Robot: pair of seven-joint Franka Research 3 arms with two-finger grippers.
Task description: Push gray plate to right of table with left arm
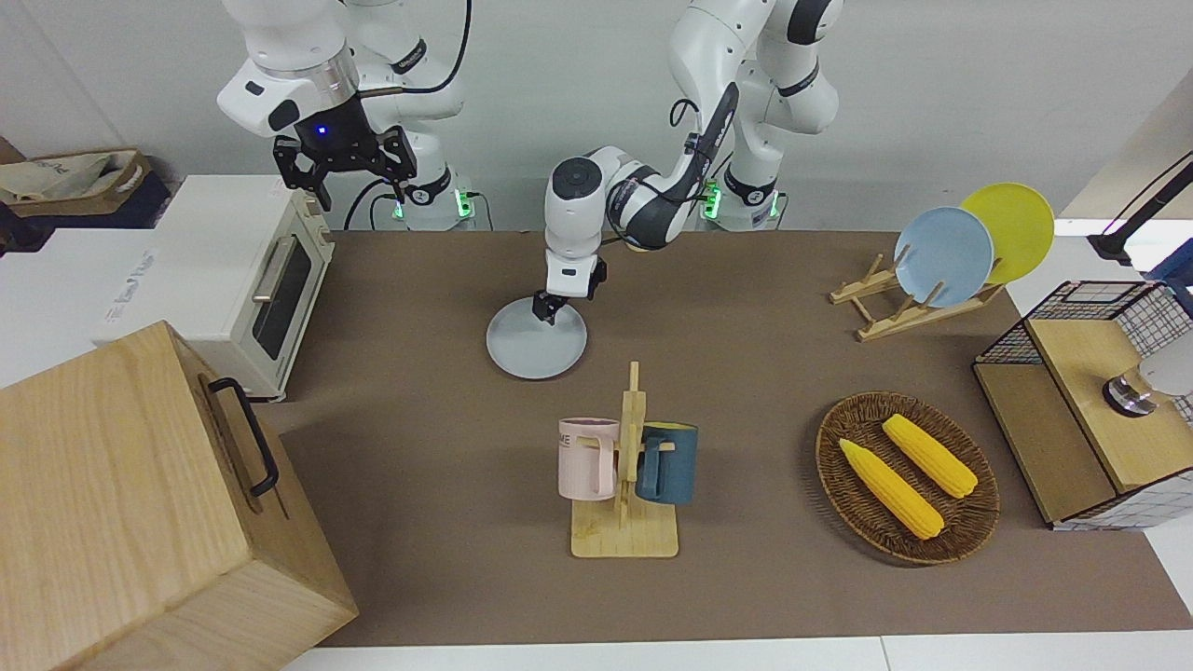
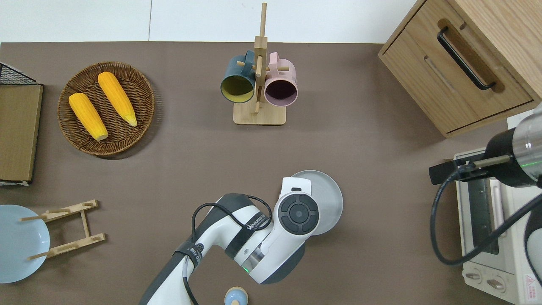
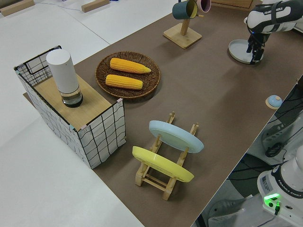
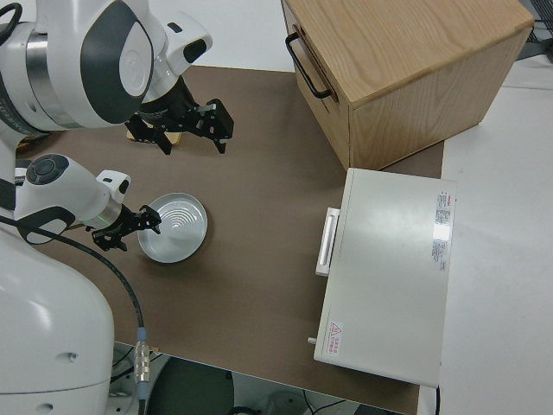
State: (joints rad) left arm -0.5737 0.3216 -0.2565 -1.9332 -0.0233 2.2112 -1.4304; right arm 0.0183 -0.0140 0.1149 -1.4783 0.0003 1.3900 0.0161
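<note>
The gray plate [image 1: 537, 342] lies flat on the brown table [image 1: 746, 373], near the middle and on the robots' side; it also shows in the overhead view [image 2: 328, 197] and the right side view [image 4: 175, 229]. My left gripper [image 1: 546, 309] points down at the plate's rim nearest the robots. In the overhead view the wrist hides it and part of the plate. I cannot tell whether it touches the rim. My right gripper [image 1: 345, 172] is parked and open.
A mug rack [image 1: 626, 466] stands farther from the robots than the plate. A toaster oven [image 1: 252, 280] and a wooden cabinet [image 1: 140, 503] fill the right arm's end. A corn basket [image 1: 906, 475], a plate rack [image 1: 941, 256] and a wire shelf [image 1: 1090, 401] fill the left arm's end.
</note>
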